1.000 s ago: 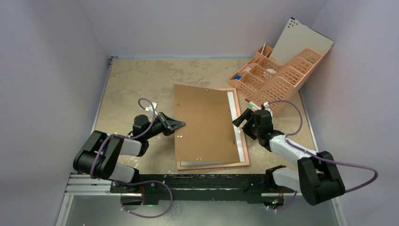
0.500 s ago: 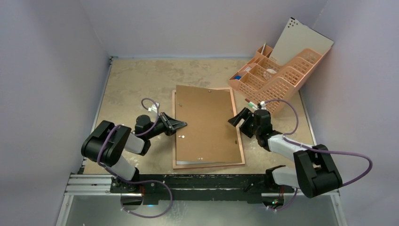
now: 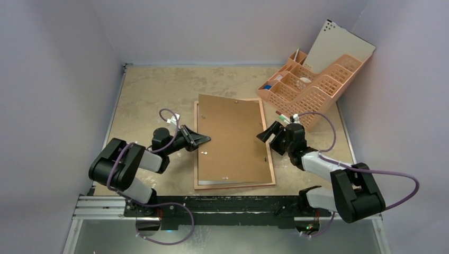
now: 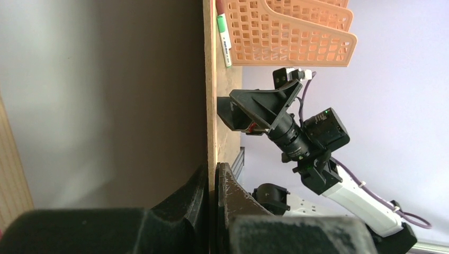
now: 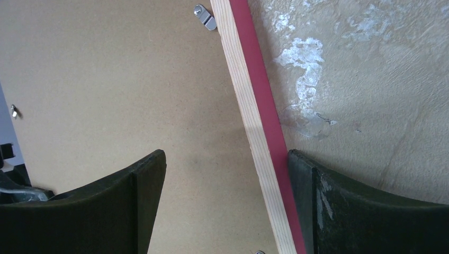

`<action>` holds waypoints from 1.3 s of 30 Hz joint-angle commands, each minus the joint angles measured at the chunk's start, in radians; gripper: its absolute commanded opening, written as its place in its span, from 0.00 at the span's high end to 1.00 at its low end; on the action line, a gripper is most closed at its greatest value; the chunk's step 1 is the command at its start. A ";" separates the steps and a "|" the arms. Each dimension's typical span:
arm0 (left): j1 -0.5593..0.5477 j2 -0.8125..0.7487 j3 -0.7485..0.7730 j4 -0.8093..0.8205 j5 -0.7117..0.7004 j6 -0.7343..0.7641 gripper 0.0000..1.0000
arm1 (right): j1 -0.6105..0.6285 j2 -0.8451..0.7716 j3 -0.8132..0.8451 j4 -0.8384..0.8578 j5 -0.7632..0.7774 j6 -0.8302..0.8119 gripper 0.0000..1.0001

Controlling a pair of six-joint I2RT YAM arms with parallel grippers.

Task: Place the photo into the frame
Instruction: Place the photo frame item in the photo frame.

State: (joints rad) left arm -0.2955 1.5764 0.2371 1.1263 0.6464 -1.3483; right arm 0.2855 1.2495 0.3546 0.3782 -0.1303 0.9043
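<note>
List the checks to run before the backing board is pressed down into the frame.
1. Left gripper hold on the backing board: ok, shut on its left edge.
2. Right gripper ready: ok, open, straddling the right rail of the frame.
3. Board square with frame: not ok, skewed; its far left corner pokes past the far rail.
4. Photo seated underneath: cannot tell, covered; only a pale strip shows at the near edge.

The board covers all but the frame's rim. The pale sliver at its near edge and the organiser's contents are too small to identify.
</note>
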 commanded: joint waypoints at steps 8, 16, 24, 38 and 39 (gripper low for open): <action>-0.006 -0.106 0.059 -0.077 -0.007 0.140 1.00 | 0.003 -0.001 -0.019 -0.001 -0.040 -0.001 0.14; -0.006 -0.113 0.042 -0.033 -0.015 0.104 1.00 | 0.003 -0.006 -0.023 -0.002 -0.034 0.006 0.15; 0.002 -0.092 0.085 -0.060 0.004 0.086 1.00 | 0.004 -0.019 -0.022 -0.023 -0.015 0.010 0.16; 0.022 -0.068 0.129 -0.104 0.031 0.114 1.00 | 0.004 -0.009 -0.022 -0.027 -0.015 0.011 0.17; 0.022 -0.065 0.129 -0.102 0.037 0.112 1.00 | 0.004 -0.009 -0.022 -0.026 -0.017 0.011 0.17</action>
State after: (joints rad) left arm -0.2813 1.5127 0.3122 0.9504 0.6567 -1.2644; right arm 0.2859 1.2476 0.3489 0.3817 -0.1272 0.9051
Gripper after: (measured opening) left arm 0.042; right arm 0.834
